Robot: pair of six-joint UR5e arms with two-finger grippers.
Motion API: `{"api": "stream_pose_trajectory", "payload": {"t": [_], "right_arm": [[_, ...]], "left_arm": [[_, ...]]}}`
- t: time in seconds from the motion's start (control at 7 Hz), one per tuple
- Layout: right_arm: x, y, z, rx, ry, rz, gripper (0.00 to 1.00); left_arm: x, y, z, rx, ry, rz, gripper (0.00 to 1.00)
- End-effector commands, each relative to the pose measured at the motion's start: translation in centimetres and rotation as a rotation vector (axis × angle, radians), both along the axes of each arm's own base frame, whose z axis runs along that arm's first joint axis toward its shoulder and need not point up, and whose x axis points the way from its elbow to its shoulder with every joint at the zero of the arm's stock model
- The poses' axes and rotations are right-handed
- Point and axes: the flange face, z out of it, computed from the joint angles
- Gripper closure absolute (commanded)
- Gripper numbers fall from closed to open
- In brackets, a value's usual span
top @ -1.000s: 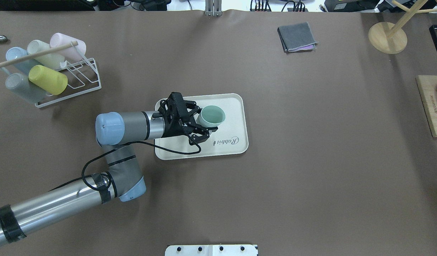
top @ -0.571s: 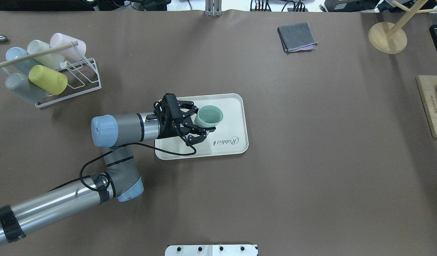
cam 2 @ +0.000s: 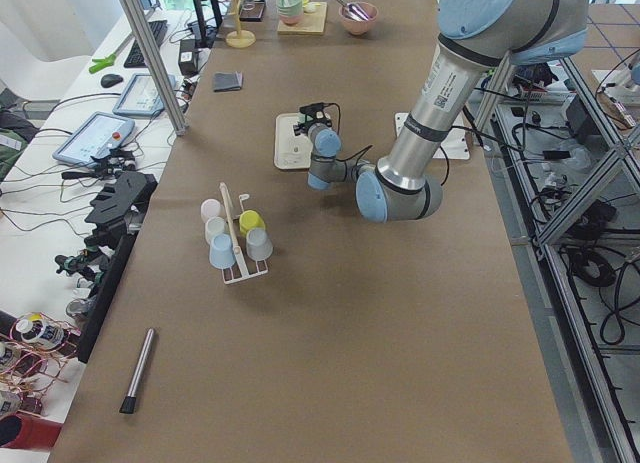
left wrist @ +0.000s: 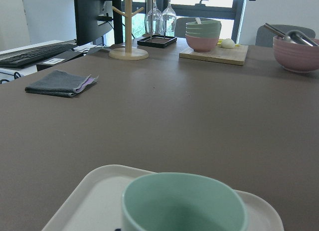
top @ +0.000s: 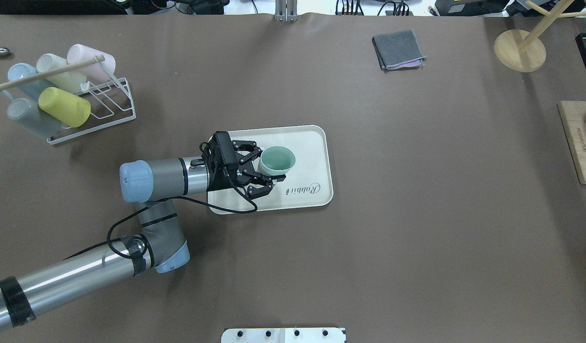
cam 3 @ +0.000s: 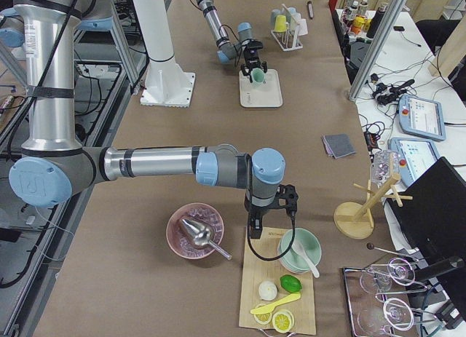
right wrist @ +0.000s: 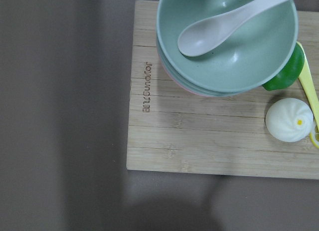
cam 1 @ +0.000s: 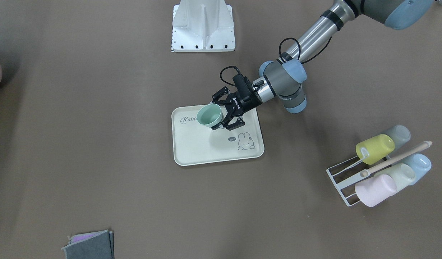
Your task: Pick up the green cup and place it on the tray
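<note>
Green cup (top: 277,160): stands upright, mouth up, over the middle of the tray (top: 314,140), slightly towards its far edge.
Contact with tray: judged seated or very nearly so. No view shows the base, so touching cannot be confirmed.
Left tool (top: 272,165): enters from the left, slanting downward. Its two fingers are pressed against the cup's wall below the rim, one on the far flank and one on the near flank, pinching the cup.
Direction, cup from tool: the cup lies to the right of the tool's palm, straight ahead along the line of the wrist. The left wrist view shows the rim centred just in front of the lens.
Axes: the cup's long axis is vertical. The tool's approach axis slants gently downward, left to right. The line on which the fingers part runs near to far. The tray's long side runs left to right.
Nearer arm: the left. The right tool (cam 3: 271,206) hangs well apart at the right end of the worktop (top: 417,214), above a wooden board (right wrist: 199,136). Whether it is spread or pressed together cannot be told.
Coming move (judgement): release. The fingers part towards near and far, then the tool backs off leftward, directly away from the cup and over the tray's left rim.
Risk (judgement): a withdrawal that is not square to the cup could let one finger drag it or tip it.
Bystander: a wire rack (top: 107,102) holding other cups sits far left, well apart from the tray.
</note>
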Motion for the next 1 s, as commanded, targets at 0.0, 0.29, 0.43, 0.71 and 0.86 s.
{"api": "stream_pose_trajectory", "payload": {"t": [0.0,0.29,0.43,0.71,0.86], "right_arm": [[0.00,0.01,0.15,-0.003,0.000,0.000,0.00],[0.00,0.01,0.15,-0.003,0.000,0.000,0.00],[0.00,0.01,0.15,-0.003,0.000,0.000,0.00],[0.00,0.01,0.15,-0.003,0.000,0.000,0.00],[0.00,0.01,0.15,-0.003,0.000,0.000,0.00]], "left_arm": [[0.14,0.48,0.23,-0.015,0.023,0.011,0.65],[0.16,0.47,0.30,-0.041,0.030,0.020,0.65],[0.24,0.41,0.45,-0.061,0.030,0.025,0.65],[0.28,0.30,0.66,-0.066,0.023,0.017,0.64],[0.42,0.13,0.98,-0.071,0.011,0.006,0.64]]}}
